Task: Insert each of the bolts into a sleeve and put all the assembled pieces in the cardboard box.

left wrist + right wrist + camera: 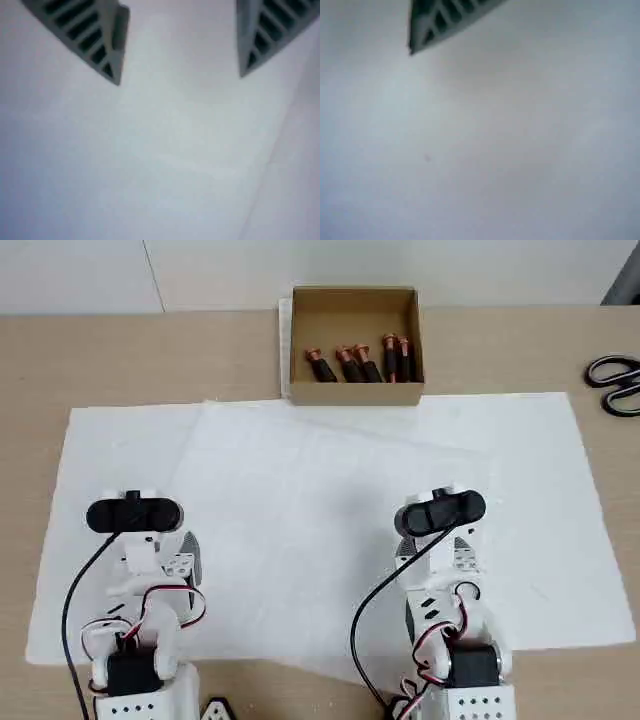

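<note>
Five assembled pieces (358,362), each a copper-headed bolt in a dark sleeve, are lying in the cardboard box (354,292), lined up along the wall nearest the arms. The box is well ahead of both sets of jaws, just past the far edge of the white paper (300,500). I can't spot any loose bolts or sleeves on the paper, so I'd call this job pretty much done.

The left gripper (180,79) hangs close over the paper with its jaws spread wide and nothing between them. The right gripper (437,22) is also low over bare paper, but I honestly can't tell how its jaws stand or whether it has hold of anything.

What could still go wrong, as far as I can judge:
- The paper seems to run up against the box, maybe under it. A jaw that close to the sheet could catch and drag it, and the box would shift too.
- A bump to the box could let a bolt slide back out of its sleeve.

Scissors (615,385) sit on the table (100,350), far off to the side of the jaws and not a worry.
</note>
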